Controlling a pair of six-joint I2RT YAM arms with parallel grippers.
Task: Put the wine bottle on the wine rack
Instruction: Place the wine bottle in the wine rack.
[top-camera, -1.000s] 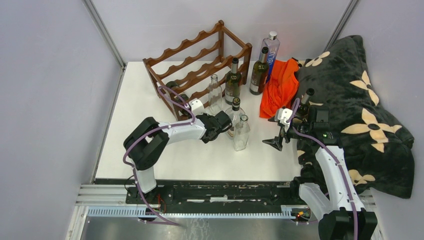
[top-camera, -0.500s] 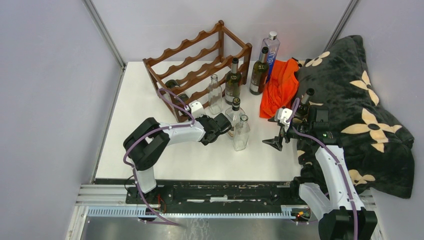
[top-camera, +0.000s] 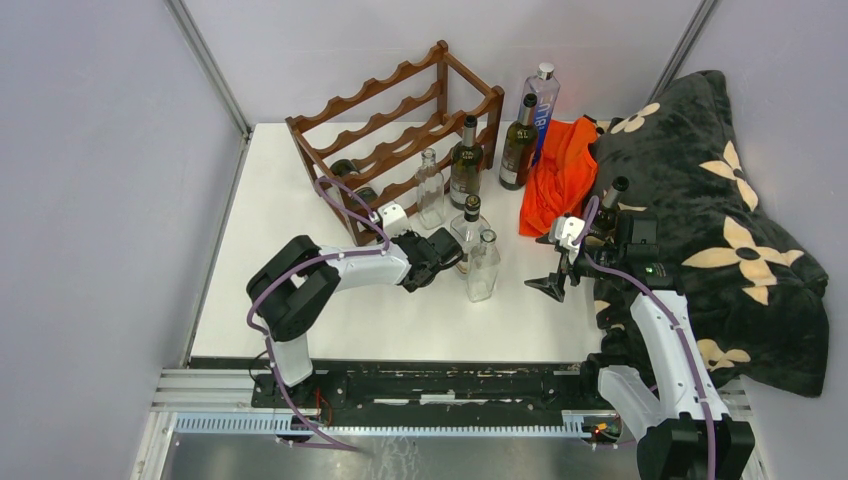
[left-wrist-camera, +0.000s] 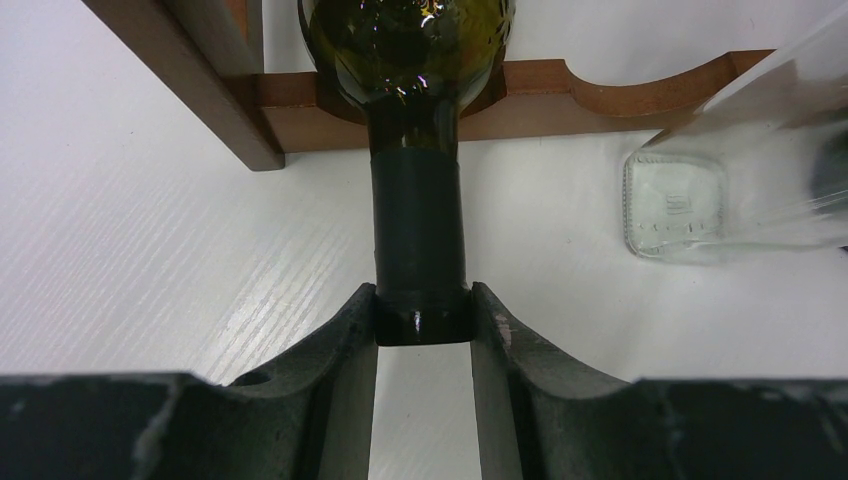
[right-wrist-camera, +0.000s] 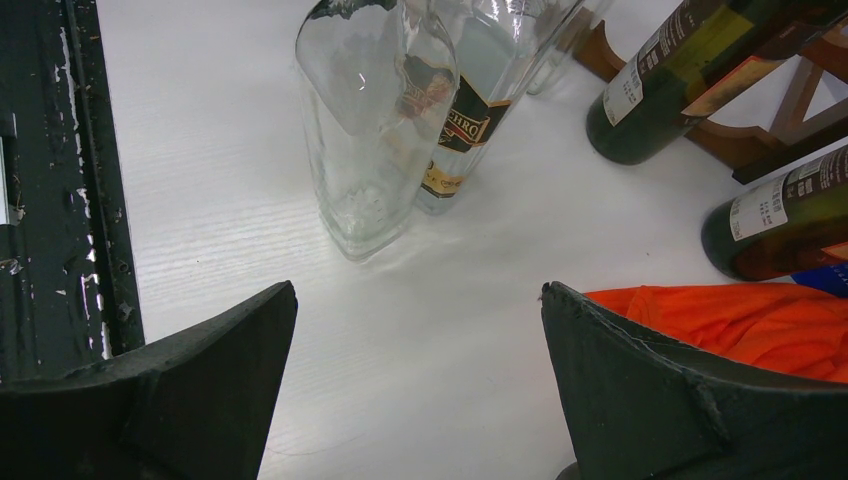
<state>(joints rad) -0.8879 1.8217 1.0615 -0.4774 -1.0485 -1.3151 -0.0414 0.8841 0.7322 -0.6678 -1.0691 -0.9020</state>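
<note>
The dark green wine bottle (left-wrist-camera: 405, 40) lies on its side in the bottom tier of the reddish-brown wine rack (top-camera: 400, 110), its shoulder resting in a scallop of the front rail (left-wrist-camera: 600, 95). Its black-capped neck (left-wrist-camera: 420, 230) sticks out over the white table. My left gripper (left-wrist-camera: 422, 295) is shut on the tip of that neck, one finger on each side. In the top view the left wrist (top-camera: 430, 252) hides the neck. My right gripper (top-camera: 548, 285) hangs open over bare table, nothing between its fingers (right-wrist-camera: 230, 340).
Clear glass bottles (top-camera: 483, 265) (top-camera: 430, 190) stand close to the left wrist, one square base (left-wrist-camera: 675, 205) right of the held neck. Dark bottles (top-camera: 465, 160) (top-camera: 518, 145) and a tall blue-labelled one (top-camera: 541, 105) stand behind. An orange cloth (top-camera: 560, 175) and black flowered blanket (top-camera: 700, 200) lie on the right.
The left wrist has hardly moved, still gripping the neck. The right arm has not moved.
</note>
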